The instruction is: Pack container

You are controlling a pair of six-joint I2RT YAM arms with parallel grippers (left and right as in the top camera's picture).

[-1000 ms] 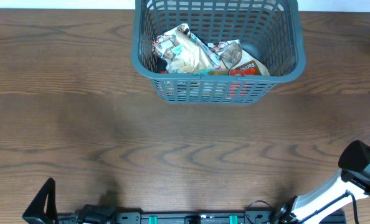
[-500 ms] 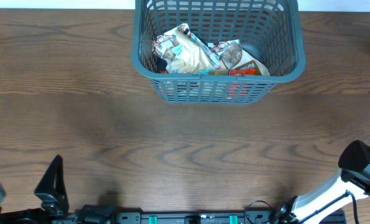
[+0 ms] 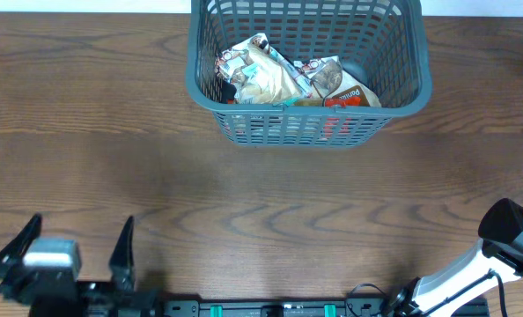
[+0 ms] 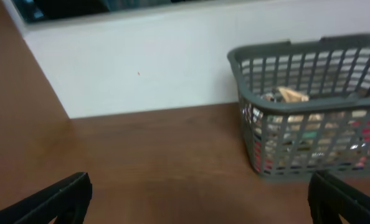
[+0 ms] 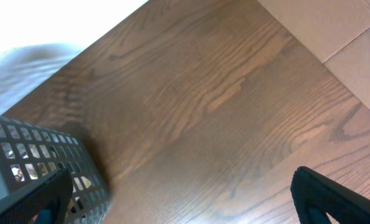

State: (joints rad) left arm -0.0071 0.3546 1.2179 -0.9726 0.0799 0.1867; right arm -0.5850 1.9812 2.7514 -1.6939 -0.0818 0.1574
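Observation:
The container (image 3: 191, 84), a grey-blue slotted basket, stands at the far middle of the wooden table with several snack packets (image 3: 283, 77) lying inside it. My left gripper (image 3: 83, 220) is at the near left edge, open and empty, far from the basket. In the left wrist view its fingers frame bare wood, with the container (image 4: 297, 111) ahead to the right. My right gripper (image 5: 182, 199) is open with nothing in it, and a corner of the container (image 5: 23, 155) shows at lower left. Overhead, the right arm (image 3: 508, 233) shows at the near right corner.
A white wall (image 4: 147, 68) rises behind the table's far edge. Beyond the table's edge in the right wrist view lies pale flooring (image 5: 334, 25). Bare wood (image 3: 261, 202) stretches between the basket and both arms.
The left gripper has come up into the overhead view at the near left and turned, so both fingers now show. The right arm and the basket have not moved.

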